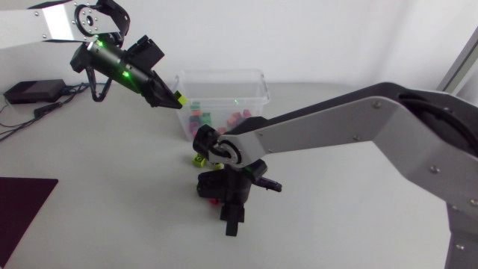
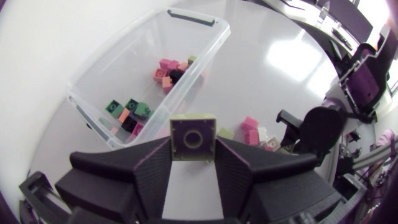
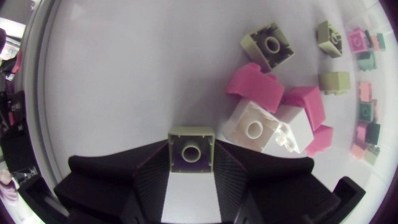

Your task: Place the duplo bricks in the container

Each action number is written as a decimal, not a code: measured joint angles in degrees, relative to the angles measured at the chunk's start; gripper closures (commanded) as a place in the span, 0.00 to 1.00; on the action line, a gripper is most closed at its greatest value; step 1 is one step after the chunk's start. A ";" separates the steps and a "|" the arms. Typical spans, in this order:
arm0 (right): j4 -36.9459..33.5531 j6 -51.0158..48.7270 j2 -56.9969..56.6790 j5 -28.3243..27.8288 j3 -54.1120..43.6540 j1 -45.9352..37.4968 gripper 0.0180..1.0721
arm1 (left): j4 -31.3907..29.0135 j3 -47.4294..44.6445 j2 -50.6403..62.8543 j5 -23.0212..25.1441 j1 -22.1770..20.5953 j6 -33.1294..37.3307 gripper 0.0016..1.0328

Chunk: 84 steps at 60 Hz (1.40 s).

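Two pale olive duplo bricks held in the arms' jaws, beside a partly filled container.

Nearest the front edge of the surface (image 1: 351, 224), the right jaws are held low, and a pale olive brick (image 3: 191, 148) is pinched between them from both sides. Just ahead of them a loose cluster is seen on the surface: pink loose bricks (image 3: 255, 84) are pressed against white bricks (image 3: 252, 127), and an upturned olive brick (image 3: 270, 45) is lying just beyond them. Farther back, toward the rear edge, the clear container (image 1: 258, 78) is stood open. Pink bricks (image 2: 165, 67), green bricks (image 2: 114, 107), an orange brick (image 2: 124, 116) and dark ones are scattered over its floor. Beside its left rim the left jaws are raised above the surface, and a second olive brick (image 2: 193, 137) is pinched between them.
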 measured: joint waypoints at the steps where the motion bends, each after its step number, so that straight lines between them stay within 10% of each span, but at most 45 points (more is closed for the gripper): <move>1: -0.33 -0.02 -0.02 -0.22 0.00 -0.02 0.82 | 0.72 0.28 0.39 0.11 0.00 -0.68 0.67; 30: -7.93 -0.28 -11.65 -7.41 0.17 -9.55 0.83 | 8.59 16.39 13.70 0.48 -1.95 -14.49 0.61; 42: -8.52 -0.26 -13.90 -8.72 3.15 -13.14 0.83 | 14.25 17.57 15.13 -1.57 -2.62 -20.09 0.05; 84: 0.76 9.38 -9.27 -14.03 26.49 -23.32 0.83 | 14.97 -20.65 -12.48 -2.40 -3.93 -3.45 0.05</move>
